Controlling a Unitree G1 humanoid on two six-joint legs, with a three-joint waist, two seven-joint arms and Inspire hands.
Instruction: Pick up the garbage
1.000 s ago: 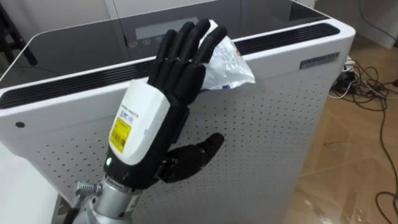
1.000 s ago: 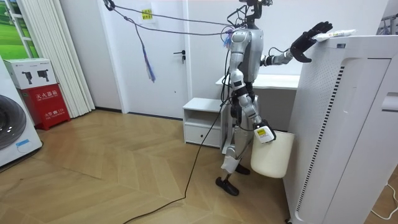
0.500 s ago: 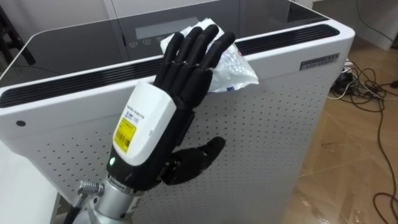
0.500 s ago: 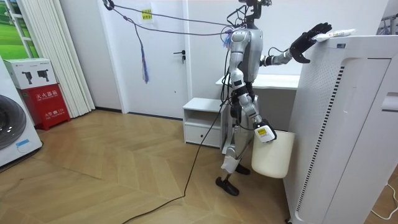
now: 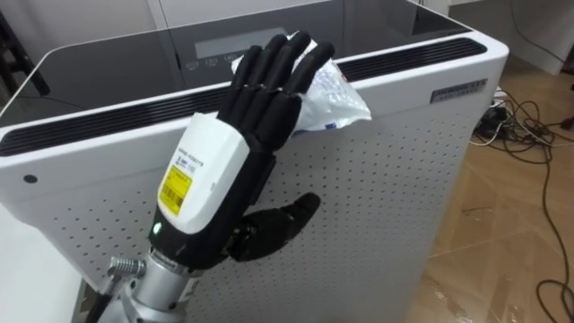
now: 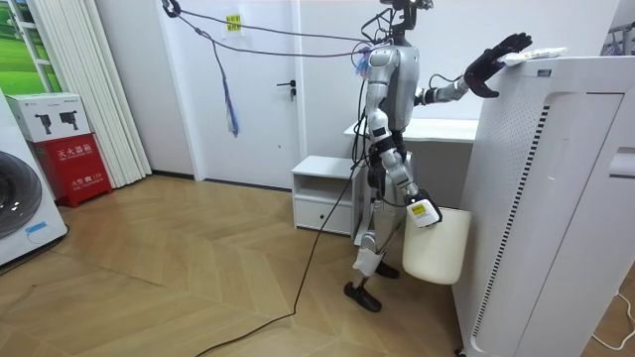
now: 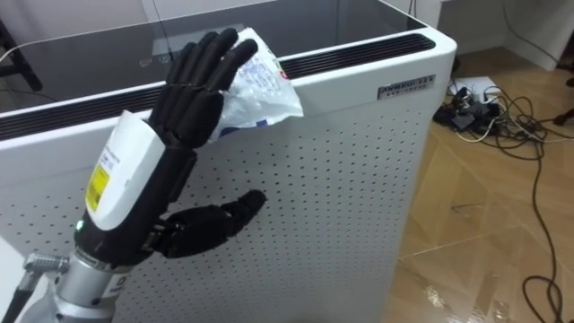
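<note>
Where you stand: pick not done — wrapper lies on cabinet top edge.
Left hand: fingers straight, laid against wrapper — no grip.
Left for you: grasp, lift.

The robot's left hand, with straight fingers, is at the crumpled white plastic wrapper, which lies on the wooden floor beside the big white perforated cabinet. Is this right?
Not fully. The crumpled white plastic wrapper does not lie on the wooden floor: it lies on the top edge of the big white perforated cabinet, as the left eye view shows. The rest holds: the left hand is at it with straight fingers.
</note>
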